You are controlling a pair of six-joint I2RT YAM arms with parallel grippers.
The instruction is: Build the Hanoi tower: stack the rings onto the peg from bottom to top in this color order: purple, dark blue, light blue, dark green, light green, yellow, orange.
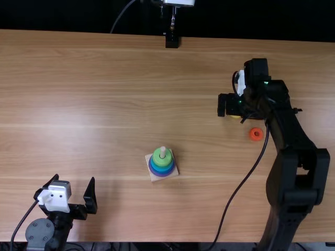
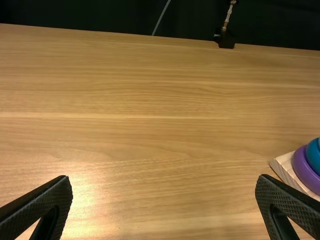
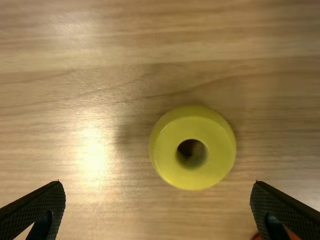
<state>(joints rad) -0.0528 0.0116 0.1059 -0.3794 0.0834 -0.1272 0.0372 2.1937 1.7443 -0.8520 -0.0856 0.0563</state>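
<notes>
Top view: looking steeply down across the table [image 1: 94, 104].
Left wrist view: facing the far edge [image 2: 100, 35], sharing stacked rings [image 2: 301, 167] (partly) with top view.
Right wrist view: aimed down, close above yellow ring [image 3: 215, 160], also shared.

On the tabletop [image 1: 94, 104], stacked rings [image 1: 162, 168] encircle the peg [image 1: 163, 150] on its base [image 1: 175, 173]; farther right lies a loose ring [image 1: 252, 137], with a second ring [image 3: 217, 145] beyond it, leftward.

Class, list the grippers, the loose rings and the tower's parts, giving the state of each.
Left gripper: open, empty
Right gripper: open, empty
Yellow ring: flat on the table, off the peg
Orange ring: flat on the table, off the peg
Peg: upright, tip bare
Light green ring: topmost on the peg
Purple ring: lowest, on the base
</notes>
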